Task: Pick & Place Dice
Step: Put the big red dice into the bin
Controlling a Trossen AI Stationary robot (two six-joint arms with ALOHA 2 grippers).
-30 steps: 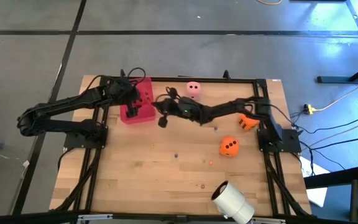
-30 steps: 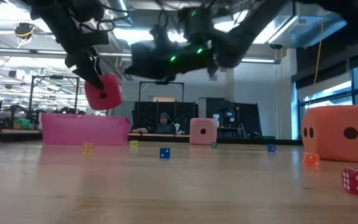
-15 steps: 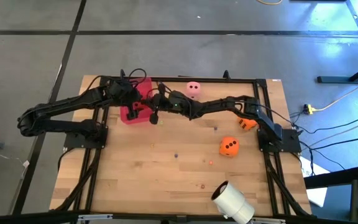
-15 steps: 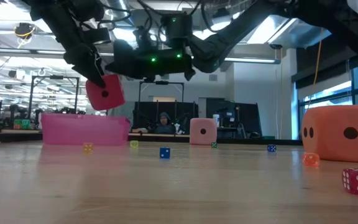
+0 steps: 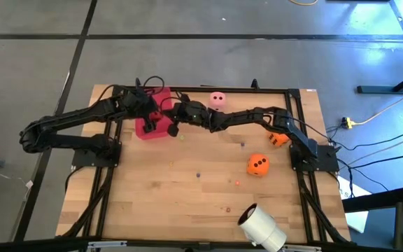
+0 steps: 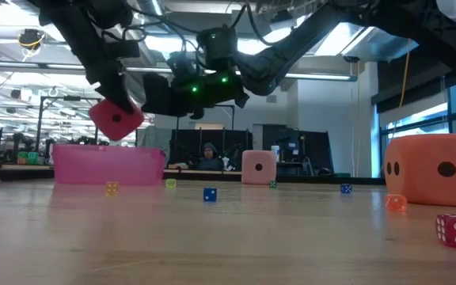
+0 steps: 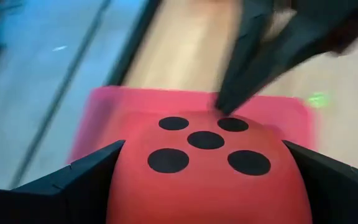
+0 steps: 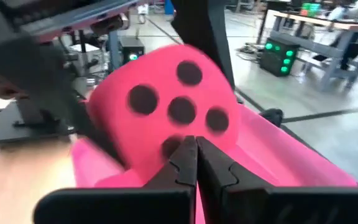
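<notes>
1. Overhead, the left pincer [image 5: 147,117] hangs over the red tray [image 5: 161,130] at the bench's [image 5: 187,203] far-left end, clamped on the red die [image 5: 148,123]; I judge it is held there for release into the tray. The right pincer [image 5: 173,127], fingers together and empty, reaches across to just beside it. The pale pink die [image 5: 217,99] sits near the far edge; two orange dice [image 5: 258,164] [image 5: 280,137] lie toward the right, well apart from the tray; a white roll [image 5: 262,227] lies at the near edge.

2. At bench level, the red die [image 6: 115,119] hangs clear above the tray [image 6: 108,165], not touching it.

3. From the left wrist, the die [image 7: 207,168] fills the gap between the spread fingers [image 7: 67,190], five pips showing, tray wall [image 7: 104,102] beyond.

4. From the right wrist, the closed fingertips [image 8: 194,165] point at the die [image 8: 166,106], probably to steady or nudge it; contact cannot be confirmed.
</notes>
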